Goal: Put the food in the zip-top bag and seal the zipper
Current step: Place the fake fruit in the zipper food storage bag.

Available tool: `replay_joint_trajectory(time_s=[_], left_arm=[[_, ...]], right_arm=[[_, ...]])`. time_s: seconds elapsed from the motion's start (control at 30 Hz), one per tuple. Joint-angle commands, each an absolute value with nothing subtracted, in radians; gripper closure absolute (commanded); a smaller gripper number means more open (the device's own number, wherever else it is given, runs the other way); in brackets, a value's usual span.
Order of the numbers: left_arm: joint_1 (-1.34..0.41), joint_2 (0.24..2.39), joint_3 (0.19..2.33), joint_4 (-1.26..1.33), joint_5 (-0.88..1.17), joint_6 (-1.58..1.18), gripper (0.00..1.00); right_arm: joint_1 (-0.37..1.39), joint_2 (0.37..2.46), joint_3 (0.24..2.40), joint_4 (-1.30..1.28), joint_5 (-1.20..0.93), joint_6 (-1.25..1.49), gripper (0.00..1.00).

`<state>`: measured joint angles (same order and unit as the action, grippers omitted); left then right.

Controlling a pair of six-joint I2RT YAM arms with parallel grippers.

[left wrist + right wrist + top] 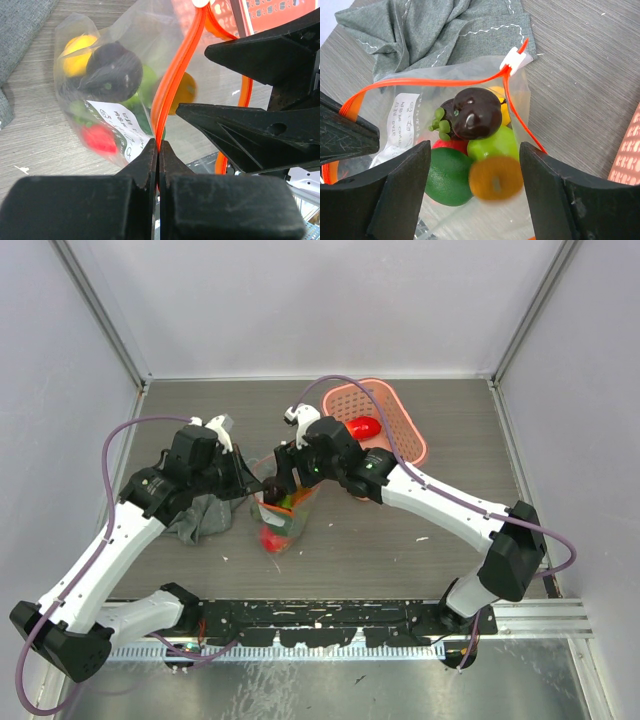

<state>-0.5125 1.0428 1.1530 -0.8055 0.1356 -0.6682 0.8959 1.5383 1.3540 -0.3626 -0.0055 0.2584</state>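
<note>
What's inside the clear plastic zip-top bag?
Toy food: a glossy dark brown piece, a dark green ball, a lime-green one, a blurred orange one, a red bit, a yellow bit. Anything beneath is covered.

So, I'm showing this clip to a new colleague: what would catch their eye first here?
The clear zip-top bag mid-table, packed with bright food: a dark piece on top, green, yellow, red and orange around it. The left gripper is shut on its red-orange zipper, and the right gripper hangs open just above the mouth. Behind them, a pink basket holds one red item.
</note>
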Motion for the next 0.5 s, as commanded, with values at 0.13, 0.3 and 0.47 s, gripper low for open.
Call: replay_joint_trajectory(time_s=[0.13, 0.3, 0.47], left_arm=[[-0.515, 1.019, 1.157, -0.767, 0.137, -0.661, 1.00], [-0.515, 1.021, 1.154, -0.769, 0.133, -0.658, 1.00], [-0.515, 1.018, 1.153, -0.770, 0.131, -0.657, 1.00]], right_arm=[[0.902, 1.511, 1.405, -0.336, 0.015, 0.252, 0.22], [0.902, 1.488, 1.414, -0.338, 0.009, 0.230, 0.21], [0.902, 1.467, 1.432, -0.358, 0.000, 0.195, 0.19]])
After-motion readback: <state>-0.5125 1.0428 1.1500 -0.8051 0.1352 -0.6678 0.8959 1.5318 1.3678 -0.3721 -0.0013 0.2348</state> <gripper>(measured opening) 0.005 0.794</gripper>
